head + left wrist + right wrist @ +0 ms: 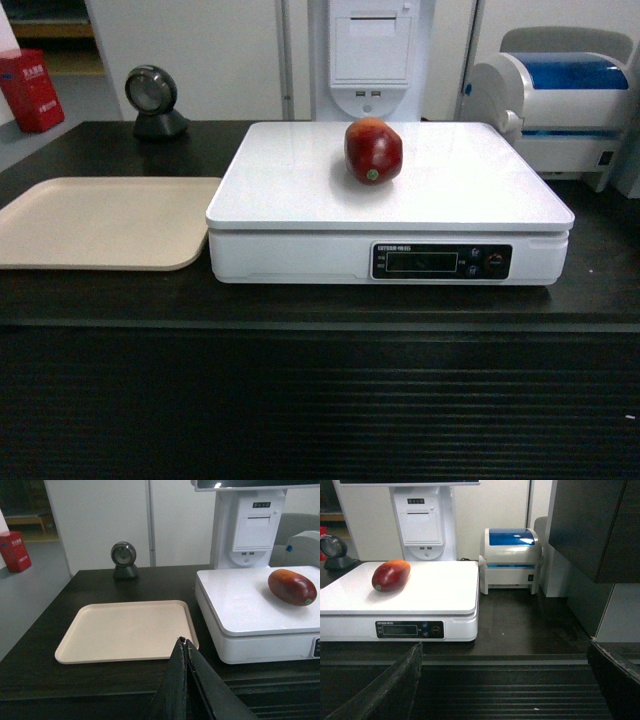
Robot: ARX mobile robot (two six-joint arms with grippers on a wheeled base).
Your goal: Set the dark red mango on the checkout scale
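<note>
Left gripper (186,680) shows two black fingers (172,690), flat and tapering to a thin tip, their matte faces a little scuffed and frayed pale along the edge. Right gripper (505,680) is the same black, broad slanted fingers (385,690) with a worn, rough, greyish rim along the edges.

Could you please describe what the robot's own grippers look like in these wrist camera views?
Only the fingers show. The left gripper has two black, flat, tapering fingers with slightly worn, pale-flecked edges near the tips. The right gripper shows two broad black fingers at the bottom corners of its view, matte and plain. No cables, markings or arm links are visible, and the head view shows neither arm.
</note>
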